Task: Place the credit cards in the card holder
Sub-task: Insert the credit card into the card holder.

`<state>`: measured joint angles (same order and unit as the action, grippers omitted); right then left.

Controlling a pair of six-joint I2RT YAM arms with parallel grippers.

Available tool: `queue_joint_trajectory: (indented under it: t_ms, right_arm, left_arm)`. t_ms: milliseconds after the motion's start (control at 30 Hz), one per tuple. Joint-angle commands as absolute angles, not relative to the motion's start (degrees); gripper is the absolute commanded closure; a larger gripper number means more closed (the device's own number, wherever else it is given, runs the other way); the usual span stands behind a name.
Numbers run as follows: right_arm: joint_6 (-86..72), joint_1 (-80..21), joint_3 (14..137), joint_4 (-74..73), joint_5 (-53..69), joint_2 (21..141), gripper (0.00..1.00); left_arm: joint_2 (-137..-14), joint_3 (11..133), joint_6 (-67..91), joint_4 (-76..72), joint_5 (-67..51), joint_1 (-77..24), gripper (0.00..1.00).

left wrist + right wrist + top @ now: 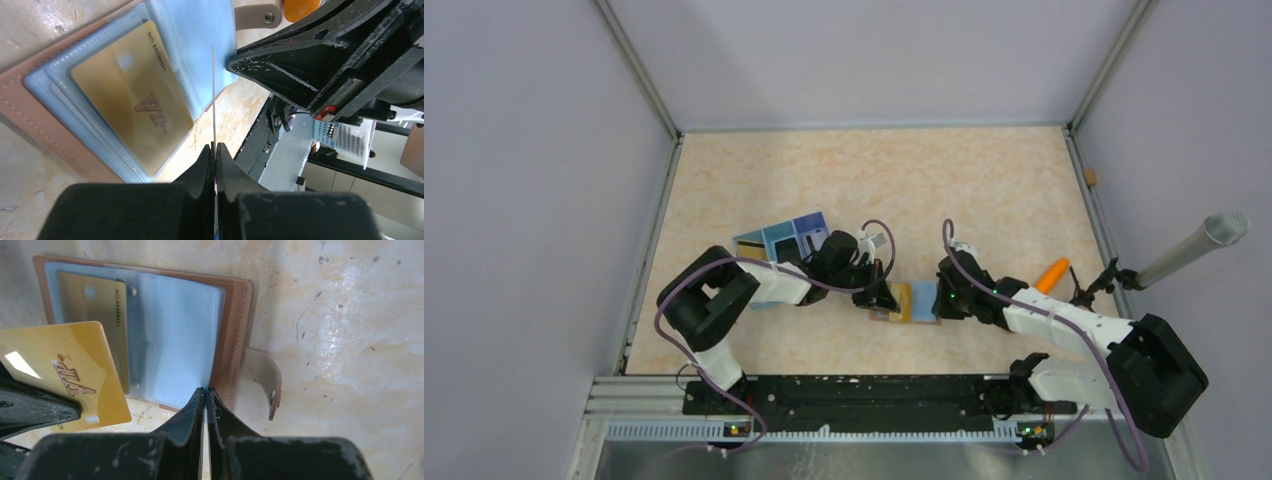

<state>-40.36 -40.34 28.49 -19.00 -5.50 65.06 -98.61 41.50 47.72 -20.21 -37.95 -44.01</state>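
Note:
The brown card holder (pixel 911 317) lies open on the table between my two grippers, its light blue plastic sleeves facing up (pixel 30 115) (pixel 232 340). One gold card (pixel 132 105) (pixel 107 310) sits inside a left-hand sleeve. My left gripper (pixel 886 297) (pixel 215 147) is shut on a second gold card (pixel 60 375). It holds this card on edge just above the holder's left side, and its own view shows the card only as a thin line (pixel 213 95). My right gripper (pixel 941 300) (pixel 205 390) is shut, tips at the holder's near right edge. No separate light blue card shows.
A blue divided box (pixel 784 240) lies behind the left arm. An orange carrot-shaped object (pixel 1052 274) lies right of the right wrist. A grey cylinder on a stand (pixel 1194 248) reaches in from the right wall. The holder's clasp strap (pixel 262 375) sticks out to the right.

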Motion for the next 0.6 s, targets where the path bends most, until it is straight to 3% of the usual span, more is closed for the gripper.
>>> queue_joint_trajectory:
  t_ms: [0, 567]
  right_arm:
    - [-41.36, -40.52, 28.20, -19.49, -7.93, 66.92, 1.00]
    - [-42.75, -40.52, 28.74, -21.32, -9.67, 69.33, 1.00]
  left_arm:
    - [-99.81, 42.65, 49.69, -23.99, -37.59, -44.64, 1.00]
    - [-104.66, 44.18, 53.64, -23.56, -38.14, -44.82, 1.00]
